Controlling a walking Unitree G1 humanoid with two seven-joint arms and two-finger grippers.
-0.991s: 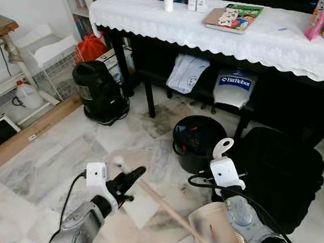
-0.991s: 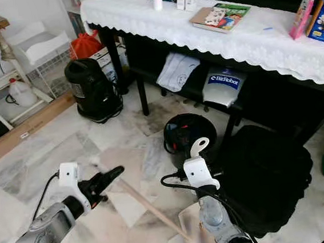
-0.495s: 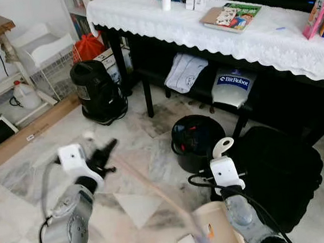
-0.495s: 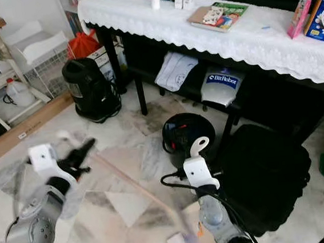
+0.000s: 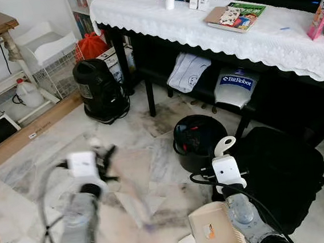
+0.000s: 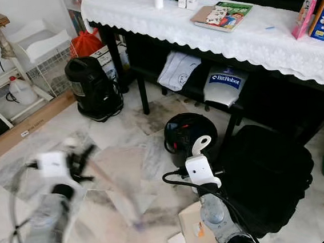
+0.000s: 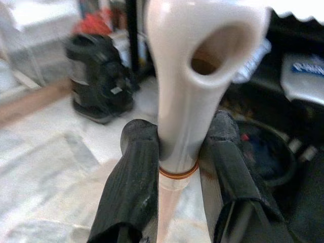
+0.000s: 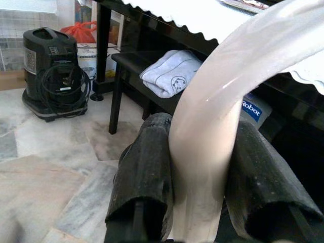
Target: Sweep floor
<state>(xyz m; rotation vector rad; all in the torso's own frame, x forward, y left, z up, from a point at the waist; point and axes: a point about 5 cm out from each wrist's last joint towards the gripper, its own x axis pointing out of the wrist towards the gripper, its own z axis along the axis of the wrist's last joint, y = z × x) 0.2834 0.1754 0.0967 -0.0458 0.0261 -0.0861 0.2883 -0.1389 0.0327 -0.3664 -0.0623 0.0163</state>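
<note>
Down at seven o'clock, the left gripper (image 7: 178, 167) has its fingers (image 7: 134, 174) pinching the broom handle (image 7: 195, 76) for sweeping strokes. At five o'clock, the right gripper (image 8: 200, 167) clamps the dustpan (image 5: 215, 231) handle, keeping it low over the marble floor (image 5: 39, 162).

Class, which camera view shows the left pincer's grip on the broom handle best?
The left wrist view: both black fingers press against the pale broom handle, sharply seen. In the eye views the left pincer is a motion-blurred smear.

Grey-veined white marble floor (image 5: 36, 185); white lace tablecloth (image 5: 246, 39); beside it, black vacuum (image 5: 99, 93), black bucket (image 5: 198, 141), red bag (image 5: 91, 46).
</note>
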